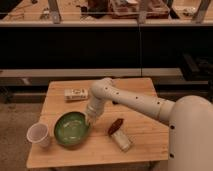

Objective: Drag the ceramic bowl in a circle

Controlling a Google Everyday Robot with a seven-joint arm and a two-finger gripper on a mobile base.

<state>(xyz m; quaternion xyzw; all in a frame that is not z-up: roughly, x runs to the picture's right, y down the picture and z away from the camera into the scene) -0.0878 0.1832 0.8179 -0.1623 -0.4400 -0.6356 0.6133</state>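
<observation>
The ceramic bowl [71, 128] is round, shallow and glossy green, and sits on the wooden table [145, 145] at the front left. My gripper [90, 119] hangs from the white arm and reaches down onto the bowl's right rim, touching it. The arm comes in from the lower right and bends over the table's middle.
A small white paper cup [39, 134] stands just left of the bowl, near the table's left front corner. A flat boxed packet [76, 94] lies at the back left. A dark red-brown item [115, 126] and a pale wrapped item [122, 140] lie right of the bowl.
</observation>
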